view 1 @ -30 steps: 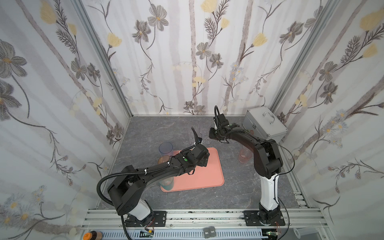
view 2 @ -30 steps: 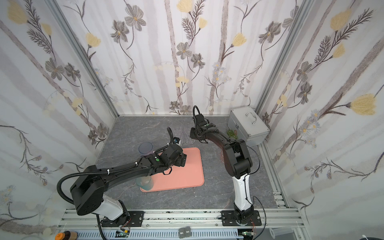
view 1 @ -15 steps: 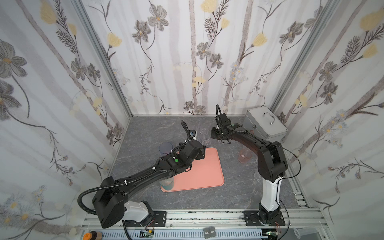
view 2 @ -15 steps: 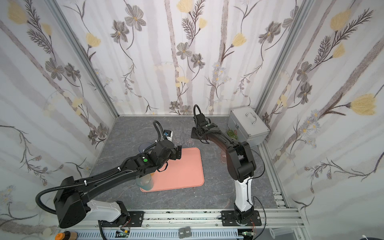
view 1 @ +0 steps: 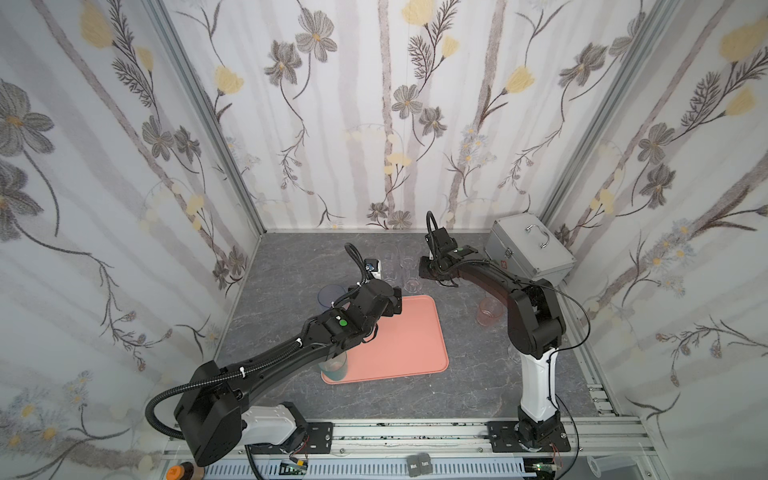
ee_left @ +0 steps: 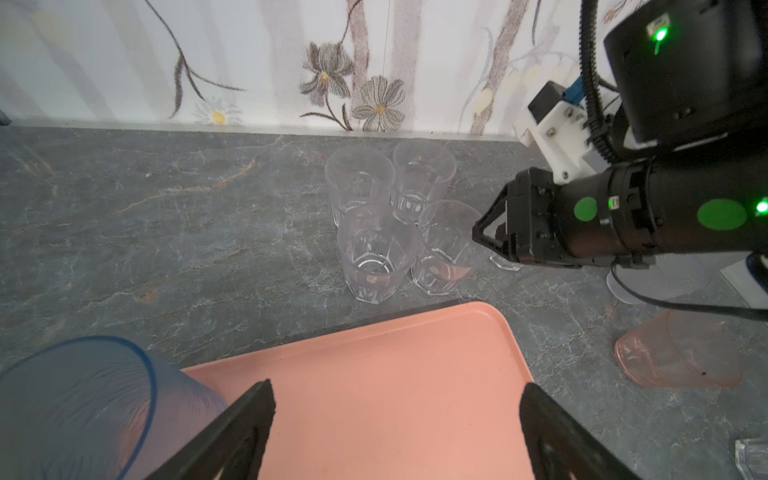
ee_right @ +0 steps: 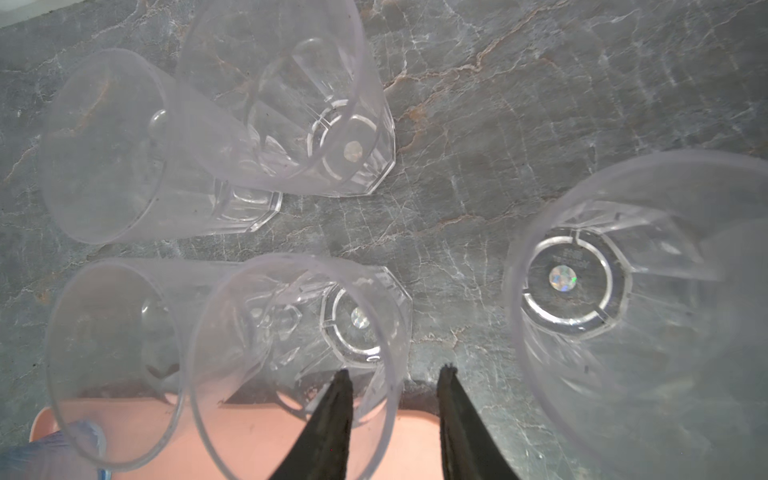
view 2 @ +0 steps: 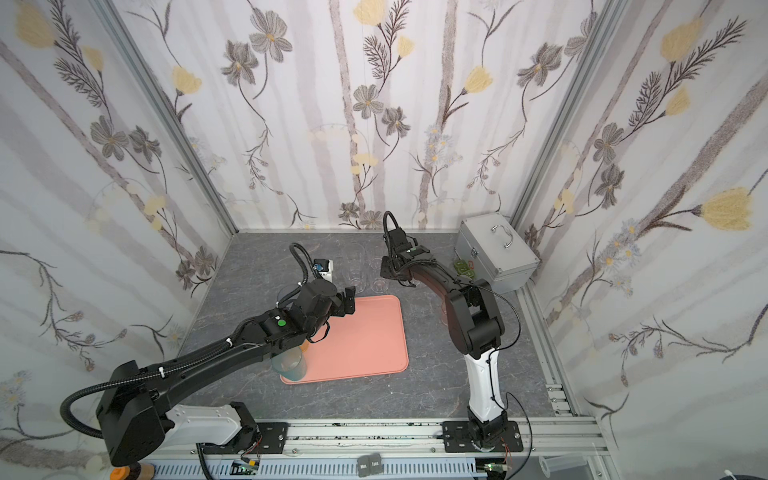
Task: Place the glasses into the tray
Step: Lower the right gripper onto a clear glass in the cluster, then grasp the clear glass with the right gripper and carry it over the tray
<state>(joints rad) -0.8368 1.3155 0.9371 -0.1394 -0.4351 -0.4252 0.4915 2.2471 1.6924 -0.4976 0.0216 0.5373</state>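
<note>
The salmon tray (view 1: 405,345) (view 2: 365,340) lies mid-table. A teal glass (view 1: 333,366) (view 2: 289,364) stands at its near-left corner and a blue glass (view 1: 330,294) (ee_left: 75,407) at its far-left corner. Several clear glasses (view 1: 398,266) (ee_left: 376,257) cluster behind the tray. My left gripper (view 1: 395,305) (ee_left: 395,386) hangs open and empty over the tray's far end. My right gripper (view 1: 422,272) (ee_right: 395,372) is open above the cluster. One finger is inside a clear glass (ee_right: 291,332) and the other outside, with the rim between them. A pink glass (view 1: 488,312) (ee_left: 677,353) stands right of the tray.
A silver metal case (view 1: 530,249) (view 2: 494,249) sits at the back right, with a small green object (view 2: 461,266) beside it. Another clear glass (ee_right: 644,299) stands apart from the cluster, close to my right gripper. Walls enclose the table on three sides.
My left arm has shifted left over the tray and its wrist has turned. My right gripper has edged toward the clear glasses.
</note>
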